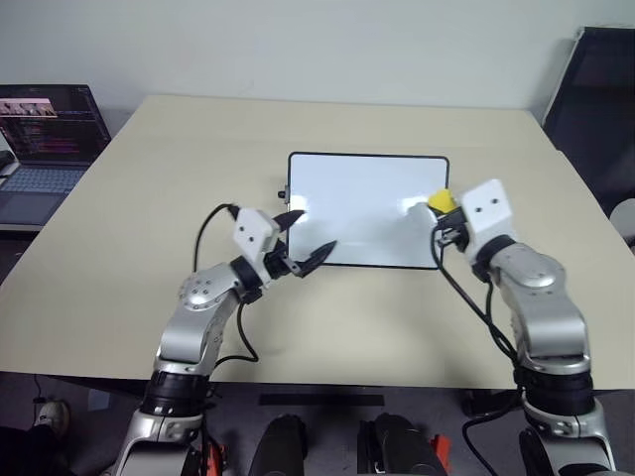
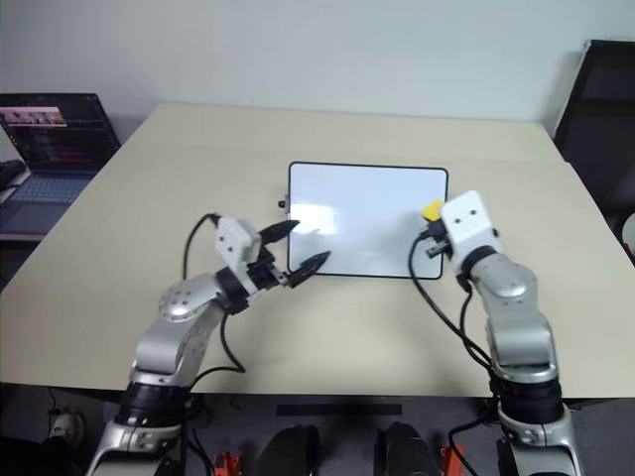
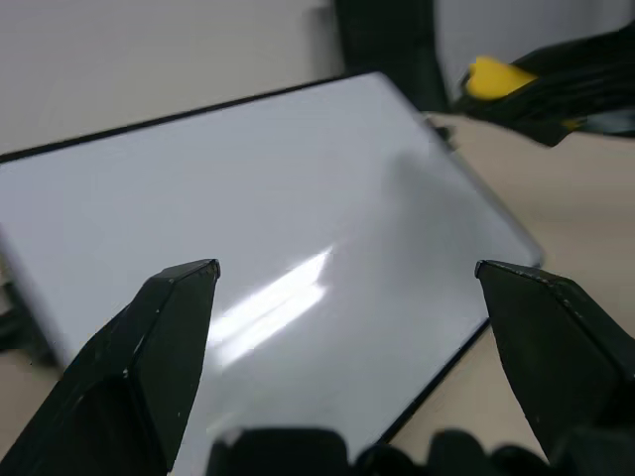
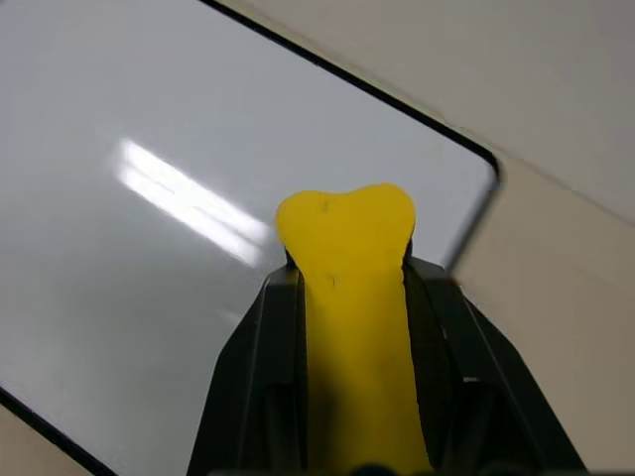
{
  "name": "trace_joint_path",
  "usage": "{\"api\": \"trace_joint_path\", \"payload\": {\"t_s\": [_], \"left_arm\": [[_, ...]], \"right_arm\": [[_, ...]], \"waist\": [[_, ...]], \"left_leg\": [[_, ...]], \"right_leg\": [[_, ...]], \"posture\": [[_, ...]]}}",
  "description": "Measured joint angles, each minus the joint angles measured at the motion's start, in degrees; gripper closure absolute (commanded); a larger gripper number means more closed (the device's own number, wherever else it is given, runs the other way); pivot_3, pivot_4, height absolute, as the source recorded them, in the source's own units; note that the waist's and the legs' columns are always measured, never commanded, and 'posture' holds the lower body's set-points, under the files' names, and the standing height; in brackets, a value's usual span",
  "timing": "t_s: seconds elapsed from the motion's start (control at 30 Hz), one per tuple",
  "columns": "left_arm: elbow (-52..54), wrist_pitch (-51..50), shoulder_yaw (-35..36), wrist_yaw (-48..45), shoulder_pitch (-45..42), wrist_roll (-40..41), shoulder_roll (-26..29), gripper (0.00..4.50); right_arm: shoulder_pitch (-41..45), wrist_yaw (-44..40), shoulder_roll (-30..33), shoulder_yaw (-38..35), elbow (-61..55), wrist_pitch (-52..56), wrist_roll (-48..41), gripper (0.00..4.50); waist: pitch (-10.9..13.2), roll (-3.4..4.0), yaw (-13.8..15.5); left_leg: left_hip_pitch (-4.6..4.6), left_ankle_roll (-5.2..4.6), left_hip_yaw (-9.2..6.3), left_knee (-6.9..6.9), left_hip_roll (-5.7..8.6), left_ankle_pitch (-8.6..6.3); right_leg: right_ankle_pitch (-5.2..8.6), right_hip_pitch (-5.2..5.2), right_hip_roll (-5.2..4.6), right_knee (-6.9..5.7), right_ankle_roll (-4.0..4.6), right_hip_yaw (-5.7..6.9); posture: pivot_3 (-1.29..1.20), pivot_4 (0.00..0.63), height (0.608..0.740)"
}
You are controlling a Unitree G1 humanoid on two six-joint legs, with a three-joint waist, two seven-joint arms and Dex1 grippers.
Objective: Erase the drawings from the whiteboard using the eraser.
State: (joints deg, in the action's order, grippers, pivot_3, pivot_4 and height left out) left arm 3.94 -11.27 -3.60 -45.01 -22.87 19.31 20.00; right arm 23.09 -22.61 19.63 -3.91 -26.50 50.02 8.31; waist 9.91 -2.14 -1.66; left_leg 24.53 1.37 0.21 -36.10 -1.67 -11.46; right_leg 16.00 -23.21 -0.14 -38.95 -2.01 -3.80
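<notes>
The left gripper hung at the board's near-left corner, at about 7 o'clock from the board's middle, its jaws spread wide and holding nothing. The right gripper stood at the board's right edge, near 4 o'clock, its jaws clamped tight on the eraser, whose yellow end stuck out past the fingertips over the white surface. The eraser's dark underside was hidden between the jaws.

The whiteboard lay flat on the worktop, a little beyond the two arms and near its middle. Its surface looked blank: no digits or other drawings could be made out, only streaks of glare. A small black knob showed on its left edge; the knob on the right edge was covered by the right arm.

Farther off, at 10 o'clock and beyond the worktop's left edge, a laptop stood open, cut off by the picture's edge. Its screen carried lines of coloured text too small to read. At 2 o'clock a dark flat panel was partly cropped. No brand or label could be read anywhere.
</notes>
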Motion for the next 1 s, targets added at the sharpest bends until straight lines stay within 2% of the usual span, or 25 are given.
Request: {"api": "trace_joint_path", "payload": {"t_s": [0.17, 0.4, 0.63, 1.0], "left_arm": [[-2.8, -0.3, -5.5, -9.1, -4.5, 1.0, -0.9, 0.00], [-10.5, 5.2, -10.2, -18.7, -7.7, -0.3, -2.4, 0.00], [-19.6, 15.5, -12.7, -20.8, -9.3, -5.6, -5.0, 0.00], [-21.6, 18.4, -12.8, -20.7, -8.4, -6.8, -5.4, 0.00]], "right_arm": [[-1.2, 2.9, 0.2, -4.2, -2.6, 9.9, -0.6, 3.52], [-3.6, 5.6, -0.7, -8.8, -2.8, 20.9, -2.4, 3.52], [-5.2, 6.8, -2.9, -13.0, -2.0, 22.9, -5.2, 3.52], [-6.2, 8.0, -4.6, -14.9, 1.9, 22.9, -9.7, 3.52]], "waist": [[0.0, 0.01, -0.4], [0.0, 0.02, -0.3], [0.0, 0.03, -0.3], [0.0, 0.05, -0.3]], "left_leg": [[-0.02, 0.00, 0.03, 0.03, 0.08, 0.00], [-0.02, -0.01, 0.05, 0.03, 0.08, 0.00], [-0.02, -0.01, 0.05, 0.02, 0.09, 0.00], [-0.01, -0.01, 0.02, 0.02, 0.07, 0.00]], "right_leg": [[0.02, -0.03, 0.19, 0.00, 0.01, -0.07], [0.04, -0.03, 0.21, 0.01, -0.01, -0.11], [0.07, -0.04, 0.23, 0.01, -0.05, -0.13], [0.08, -0.04, 0.25, 0.00, -0.09, -0.12]], "posture": [[0.00, 0.150, 0.740], [0.00, 0.150, 0.740], [0.00, 0.150, 0.740], [0.00, 0.150, 0.740]]}}
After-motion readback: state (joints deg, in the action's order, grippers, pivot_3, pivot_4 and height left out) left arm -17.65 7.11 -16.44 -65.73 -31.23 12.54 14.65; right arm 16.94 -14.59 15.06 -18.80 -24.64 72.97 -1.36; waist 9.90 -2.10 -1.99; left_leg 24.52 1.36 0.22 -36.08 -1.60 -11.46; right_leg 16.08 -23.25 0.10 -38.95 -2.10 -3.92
